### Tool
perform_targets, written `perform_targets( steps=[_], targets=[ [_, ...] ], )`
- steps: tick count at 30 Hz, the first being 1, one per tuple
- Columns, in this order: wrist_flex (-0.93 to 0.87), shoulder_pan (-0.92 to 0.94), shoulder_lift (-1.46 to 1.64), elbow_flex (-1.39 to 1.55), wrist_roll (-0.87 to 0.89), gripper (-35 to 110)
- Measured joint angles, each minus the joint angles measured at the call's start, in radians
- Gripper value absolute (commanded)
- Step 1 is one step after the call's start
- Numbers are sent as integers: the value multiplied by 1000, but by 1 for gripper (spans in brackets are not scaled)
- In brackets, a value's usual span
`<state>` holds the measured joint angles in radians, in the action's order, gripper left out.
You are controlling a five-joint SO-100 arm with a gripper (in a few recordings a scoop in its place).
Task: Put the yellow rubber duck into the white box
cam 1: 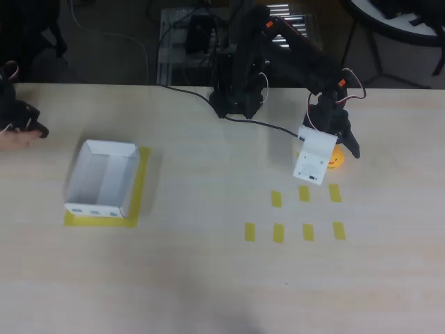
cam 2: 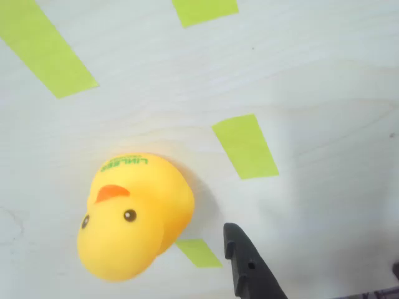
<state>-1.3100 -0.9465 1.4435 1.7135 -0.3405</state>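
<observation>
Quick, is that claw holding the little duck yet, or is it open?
Gripper: open, holding nothing; the yellow rubber duck sits on the table beside one finger.

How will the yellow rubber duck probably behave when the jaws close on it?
The yellow rubber duck looks rounded and glossy, so it may slip or squirt sideways from the jaws. It seems small and hollow, probably light, likely soft enough to squash a little. Resting on the smooth table, it could slide if nudged.

Your gripper [cam 1: 332,158] hangs low at the right of the surface [cam 1: 208,278], its white plate half covering the yellow rubber duck [cam 1: 336,159] beside it. Well apart, at the left, the white box [cam 1: 101,178] sits on yellow tape [cam 1: 141,182]. Seven yellow tape strips [cam 1: 293,216] lie below the duck.
</observation>
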Motion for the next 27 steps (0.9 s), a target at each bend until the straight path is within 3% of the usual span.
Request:
perform_targets(
  steps=[27],
  targets=[
    [109,-51,-141,0,37,53]
  ],
)
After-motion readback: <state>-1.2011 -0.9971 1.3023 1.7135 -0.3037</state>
